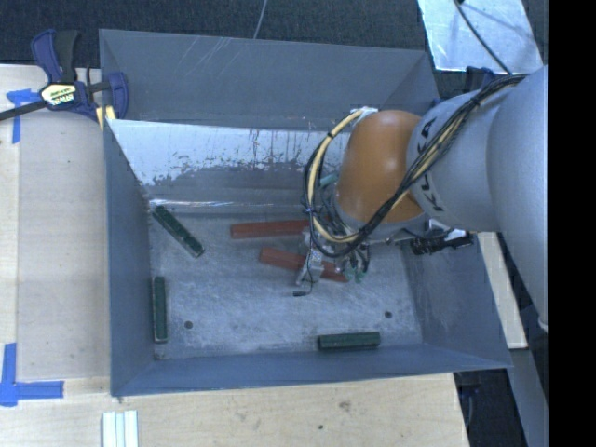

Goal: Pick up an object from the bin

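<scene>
- In the camera view the gripper hangs low over the middle of the grey bin, beneath the arm's orange wrist cover and its looped cables
- Whether the jaws are spread or pressed together cannot be told; the wrist hides them
- A reddish-brown bar lies tilted on the floor, right at the jaws, and stretches away to their left; a bit of the same colour shows just to their right
- Whether this bar sits between the jaws cannot be told
- A second reddish-brown bar lies behind and left of the jaws, near the first
- Three dark green bars lie well apart from the jaws: one slanted far left, one along the left wall, one in front and slightly right
</scene>
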### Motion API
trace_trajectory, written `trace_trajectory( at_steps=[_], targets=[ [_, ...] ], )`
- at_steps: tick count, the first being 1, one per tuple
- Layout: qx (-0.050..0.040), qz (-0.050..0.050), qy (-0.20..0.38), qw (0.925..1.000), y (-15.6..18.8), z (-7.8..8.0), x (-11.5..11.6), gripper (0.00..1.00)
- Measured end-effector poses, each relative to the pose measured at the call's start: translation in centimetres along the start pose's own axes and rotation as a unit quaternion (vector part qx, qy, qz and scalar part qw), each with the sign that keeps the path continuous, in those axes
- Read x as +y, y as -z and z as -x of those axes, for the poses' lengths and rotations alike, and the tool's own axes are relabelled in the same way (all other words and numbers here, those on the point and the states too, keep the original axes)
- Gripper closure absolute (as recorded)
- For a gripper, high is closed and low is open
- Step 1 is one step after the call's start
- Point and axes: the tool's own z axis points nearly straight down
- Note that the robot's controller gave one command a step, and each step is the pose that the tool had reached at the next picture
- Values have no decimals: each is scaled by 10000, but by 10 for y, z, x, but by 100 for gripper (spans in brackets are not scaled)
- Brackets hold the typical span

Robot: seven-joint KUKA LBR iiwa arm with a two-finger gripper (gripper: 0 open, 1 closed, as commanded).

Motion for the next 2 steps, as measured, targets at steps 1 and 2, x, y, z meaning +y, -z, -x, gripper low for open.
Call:
trace_trajectory(
  at_steps=[1,2],
  targets=[
    [1,-1,2,10000,0,0,0,100],
    [-44,12,-11,10000,186,-10,-6,100]
  ],
)
